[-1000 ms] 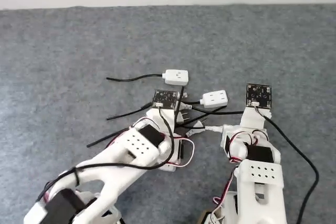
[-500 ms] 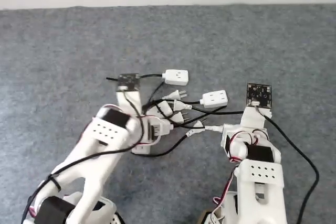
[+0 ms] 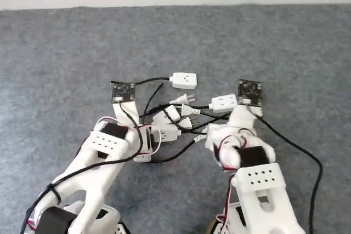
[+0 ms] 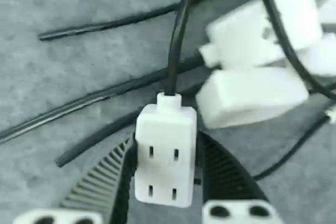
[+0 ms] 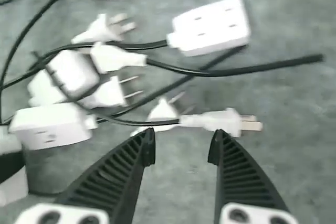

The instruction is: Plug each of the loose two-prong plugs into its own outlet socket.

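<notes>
Seen from high up, the left arm has pulled away to the left since a second ago, when it hung right over the heap of cords. The right arm kept still at first and then swung in toward the heap in the last half second. The far white plastic socket block and the near white plastic socket block lie where they lay before. The near one is now just beside the right arm's small black camera board. Between the arms sits a tangle of thin black cords and small white two-prong plugs. It is hard to tell which cord goes to which plug. Everything rests on the grey fuzzy counter.

In the left wrist view, the left tool has black ribbed fingers. They pinch a boxy white socket block by its two sides. Its smooth face shows two pairs of thin slots, and a black cord comes out of its far end. The white lumps past it are hard to make out. The picture's edge cuts off the tool's back part.

In the right wrist view, the right tool is spread wide with nothing in it. Just past its tips a white plug with two flat yellowish prongs lies on the counter. The picture's edge cuts off the far socket block.
</notes>
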